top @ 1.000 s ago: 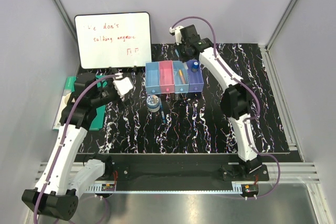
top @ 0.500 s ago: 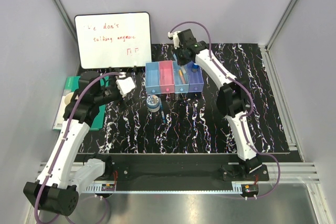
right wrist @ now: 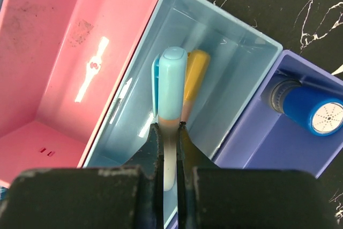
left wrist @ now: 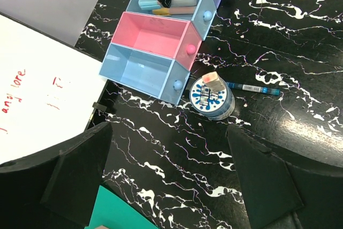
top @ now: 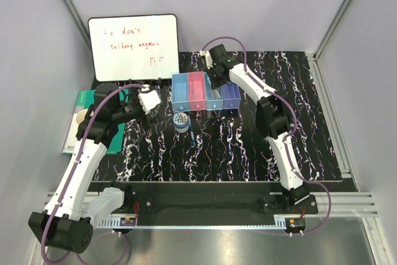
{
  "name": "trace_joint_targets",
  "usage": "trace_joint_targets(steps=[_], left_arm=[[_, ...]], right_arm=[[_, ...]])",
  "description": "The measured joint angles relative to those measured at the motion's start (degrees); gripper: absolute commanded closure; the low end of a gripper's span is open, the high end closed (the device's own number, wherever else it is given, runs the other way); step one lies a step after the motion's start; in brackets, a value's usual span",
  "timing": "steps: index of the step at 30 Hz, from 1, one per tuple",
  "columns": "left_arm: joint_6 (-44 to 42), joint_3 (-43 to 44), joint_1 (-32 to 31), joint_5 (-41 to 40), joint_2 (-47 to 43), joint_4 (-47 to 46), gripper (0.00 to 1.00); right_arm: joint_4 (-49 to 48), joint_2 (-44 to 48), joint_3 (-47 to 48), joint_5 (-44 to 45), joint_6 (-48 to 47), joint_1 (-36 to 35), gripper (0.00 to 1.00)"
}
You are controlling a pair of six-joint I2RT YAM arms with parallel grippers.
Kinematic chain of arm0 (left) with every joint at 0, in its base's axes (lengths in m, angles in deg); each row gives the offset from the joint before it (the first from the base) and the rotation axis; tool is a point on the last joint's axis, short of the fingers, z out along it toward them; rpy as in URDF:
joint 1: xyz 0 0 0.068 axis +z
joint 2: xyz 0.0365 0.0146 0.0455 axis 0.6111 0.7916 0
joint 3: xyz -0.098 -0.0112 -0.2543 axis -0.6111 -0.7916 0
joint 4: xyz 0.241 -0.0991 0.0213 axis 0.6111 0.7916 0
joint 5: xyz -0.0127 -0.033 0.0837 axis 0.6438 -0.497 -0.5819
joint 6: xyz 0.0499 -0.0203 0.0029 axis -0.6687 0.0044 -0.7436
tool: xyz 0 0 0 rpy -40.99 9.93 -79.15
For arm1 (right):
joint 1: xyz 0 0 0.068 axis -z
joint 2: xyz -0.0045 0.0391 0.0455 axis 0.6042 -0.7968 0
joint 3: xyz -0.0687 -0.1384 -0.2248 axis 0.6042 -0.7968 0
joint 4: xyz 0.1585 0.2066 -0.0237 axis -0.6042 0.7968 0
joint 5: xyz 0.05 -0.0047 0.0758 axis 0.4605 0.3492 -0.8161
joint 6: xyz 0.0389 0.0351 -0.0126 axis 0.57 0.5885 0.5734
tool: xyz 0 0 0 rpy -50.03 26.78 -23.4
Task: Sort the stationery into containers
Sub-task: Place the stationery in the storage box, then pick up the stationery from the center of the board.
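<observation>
One pen [right wrist: 172,87] pinched by right gripper [right wrist: 169,131], above bin [right wrist: 225,36].

On the black veined table [top: 298,122]: four joined bins [top: 181,104], near them a round tub [top: 181,121] and a blue pen [top: 193,139], at the left a whiteboard [top: 133,48] and green notebook [top: 83,99].

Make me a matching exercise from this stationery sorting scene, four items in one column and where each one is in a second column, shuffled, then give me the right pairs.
Items
1. round tub
2. blue-capped cylinder
3. light-blue-capped pen
4. orange pen

Places
A. lying in the purple bin
B. clamped in the right gripper
C. resting on the table
D. lying loose in the light blue bin beside the purple one

Pairs: 1-C, 2-A, 3-B, 4-D
</observation>
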Motion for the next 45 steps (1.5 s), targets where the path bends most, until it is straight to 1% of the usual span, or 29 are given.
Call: trace_joint_targets(steps=[1, 3, 5, 6, 9, 13, 18, 24, 25, 26, 30, 32, 36, 38, 41, 45], left_arm=[[0.02, 0.00, 0.00, 0.02, 0.04, -0.11, 0.05], [0.02, -0.02, 0.00, 0.13, 0.04, -0.39, 0.05], [0.02, -0.07, 0.00, 0.17, 0.04, -0.74, 0.05], [0.02, -0.11, 0.00, 0.22, 0.04, -0.83, 0.05], [0.02, -0.39, 0.00, 0.39, 0.04, -0.98, 0.05], [0.02, -1.27, 0.00, 0.81, 0.04, -0.92, 0.05], [0.02, -1.70, 0.00, 1.66, 0.20, -0.96, 0.04], [-1.07, -1.70, 0.00, 5.29, 1.68, -0.98, 0.04], [-1.42, -1.70, -0.02, 6.05, 2.34, -0.98, 0.04], [-1.60, -1.70, -0.07, 6.45, 2.84, -0.98, 0.04], [-2.99, -1.99, -1.07, 7.54, 5.14, -1.27, 0.05], [-3.74, -2.56, -2.64, 7.17, 5.88, -1.60, 0.04], [-4.55, -2.86, -8.35, 3.98, 7.93, -1.97, 0.05], [-4.35, -2.86, -10.84, 1.60, 9.29, -2.12, 0.08], [-2.45, -2.64, -12.59, -2.43, 11.43, -2.14, 0.10], [1.97, -1.11, -13.16, -8.00, 14.62, -1.79, 0.14]], right_arm=[[0.00, 0.00, 0.00, 0.00, 0.00, -0.02, 0.99], [-0.04, 0.00, 0.00, 0.00, 0.00, -0.02, 0.87], [-0.02, 0.00, 0.00, 0.00, 0.07, -0.07, 0.79], [-0.04, 0.00, 0.02, -0.02, 0.13, -0.11, 0.73], [-0.04, 0.00, 0.02, -0.02, 0.09, -0.52, 0.66], [-0.04, -0.02, 0.07, 0.00, -0.04, -1.01, 0.58], [-0.04, -0.02, 0.17, 0.09, -0.46, -1.20, 0.57], [-0.02, 0.04, 2.34, 1.55, -2.51, -1.20, 0.54], [-0.02, 0.26, 2.86, 2.08, -3.19, -1.20, 0.52], [-0.04, 0.63, 3.19, 2.47, -3.91, -1.20, 0.49], [0.20, 4.52, 3.32, 4.31, -7.10, -1.14, 0.44], [0.48, 7.63, 3.39, 5.62, -9.25, -1.09, 0.44], [0.76, 15.17, 2.99, 8.02, -13.16, -1.03, 0.43], [0.90, 19.71, 1.42, 8.92, -14.73, -1.03, 0.43], [0.85, 25.99, -1.64, 10.73, -16.74, -1.03, 0.42], [1.03, 32.85, -6.16, 12.85, -19.56, -0.98, 0.42]])
